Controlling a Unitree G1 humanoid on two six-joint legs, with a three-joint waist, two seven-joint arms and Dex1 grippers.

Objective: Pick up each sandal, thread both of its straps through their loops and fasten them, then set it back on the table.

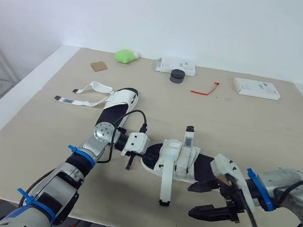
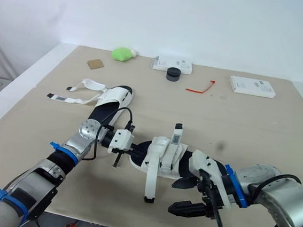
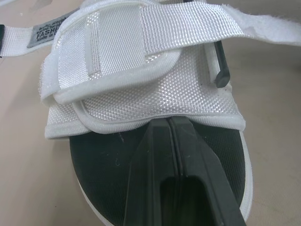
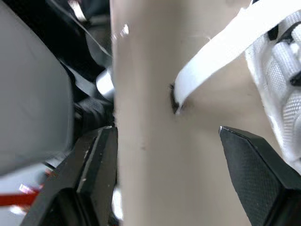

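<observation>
On the desk [image 1: 246,128], beside the near sandal [image 1: 178,160], the right end effector [image 1: 192,200] gapes wide, empty, near its loose strap [image 1: 165,187]; the left end effector [image 3: 170,123] sits pinched closed over the sandal's black insole.

near sandal [image 1: 182,160]: white/black, lying flat, unfastened | far sandal [image 1: 119,98]: same, flat, unfastened

White, weave-patterned, black-soled sandal [image 1: 178,160]

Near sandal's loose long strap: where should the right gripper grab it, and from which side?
Probably just behind its black tip, where the strap seems to arch off the table. Come in from the robot's right; the open right gripper sits beside it there.
</observation>
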